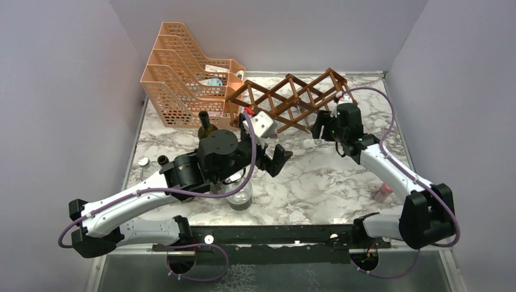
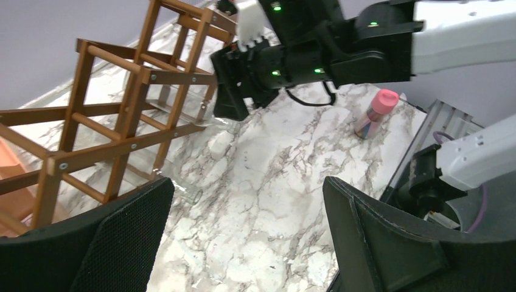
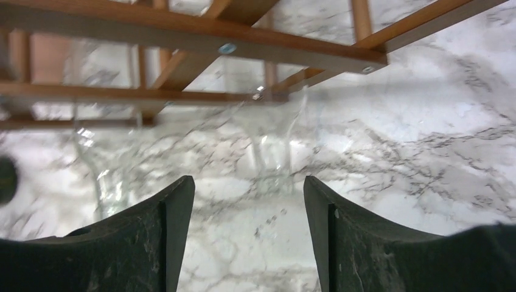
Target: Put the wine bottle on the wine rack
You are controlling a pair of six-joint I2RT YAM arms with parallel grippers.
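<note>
Wooden wine rack (image 3: 182,36), one; clear wine bottle (image 3: 268,152), one; left fingers (image 2: 122,243) wide and right fingers (image 3: 152,243) partly open.

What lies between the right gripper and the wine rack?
The clear wine bottle, its neck sticking out of the wine rack toward the open right gripper. The right wrist view shows it.

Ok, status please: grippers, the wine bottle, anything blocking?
Left gripper open, empty. Right gripper open, empty, facing wine rack. Clear wine bottle lies low in it, neck toward right gripper. Nothing blocking.
</note>
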